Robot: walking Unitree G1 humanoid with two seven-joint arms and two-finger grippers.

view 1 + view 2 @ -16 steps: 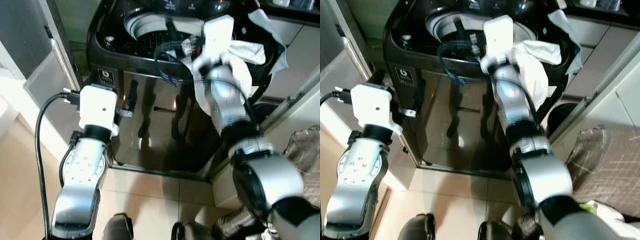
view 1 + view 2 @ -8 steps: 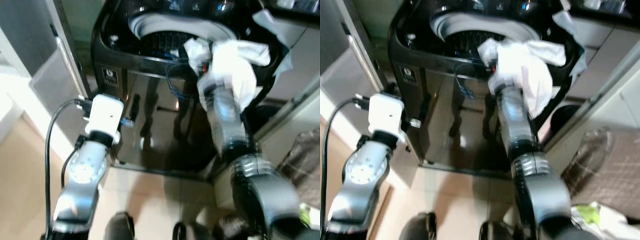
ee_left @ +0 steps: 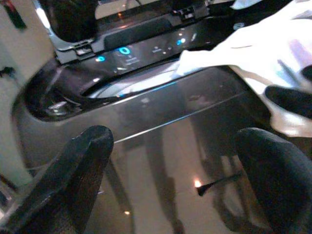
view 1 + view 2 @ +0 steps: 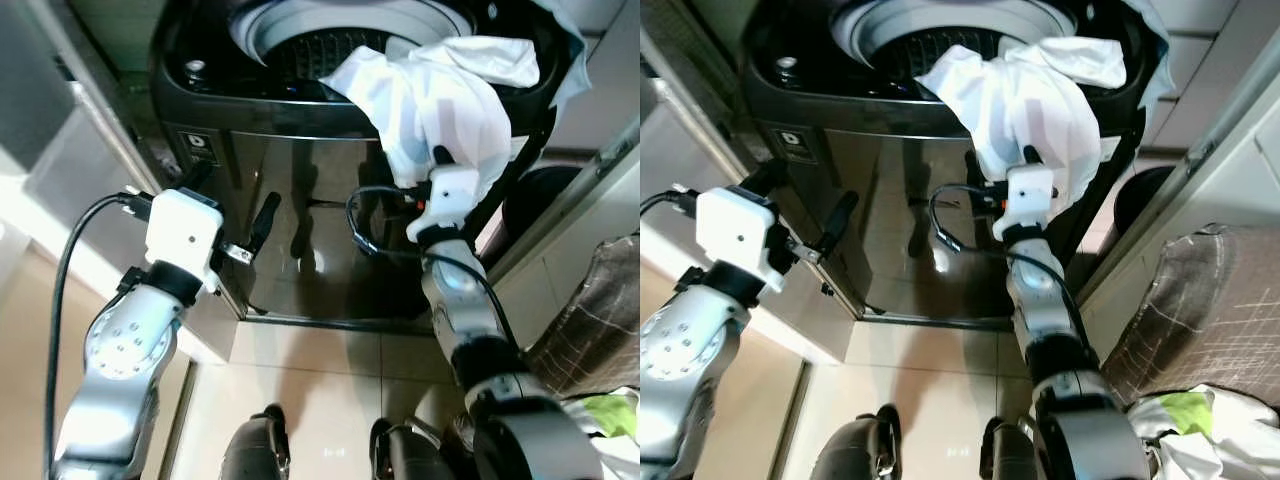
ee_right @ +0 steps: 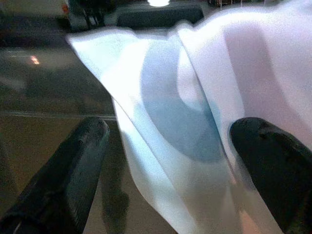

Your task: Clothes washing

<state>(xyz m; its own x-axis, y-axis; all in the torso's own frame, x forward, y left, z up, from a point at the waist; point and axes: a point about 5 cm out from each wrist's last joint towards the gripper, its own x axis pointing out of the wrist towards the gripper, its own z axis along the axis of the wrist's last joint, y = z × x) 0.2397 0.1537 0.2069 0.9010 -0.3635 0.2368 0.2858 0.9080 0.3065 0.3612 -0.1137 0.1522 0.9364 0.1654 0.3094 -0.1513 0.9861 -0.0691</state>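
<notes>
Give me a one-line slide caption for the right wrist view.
Open right end effector facing a white garment draped over the front of the dark washing machine.

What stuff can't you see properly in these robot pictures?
- Inside of the washing machine drum: left eye view, cut off by the top edge and covered by the white cloth.
- What garment the cloth is: right wrist view, too close and blurred.
- Control panel labels: left wrist view, too small and blurred.
- Brown checked item: right eye view, cut off by the edge.
</notes>
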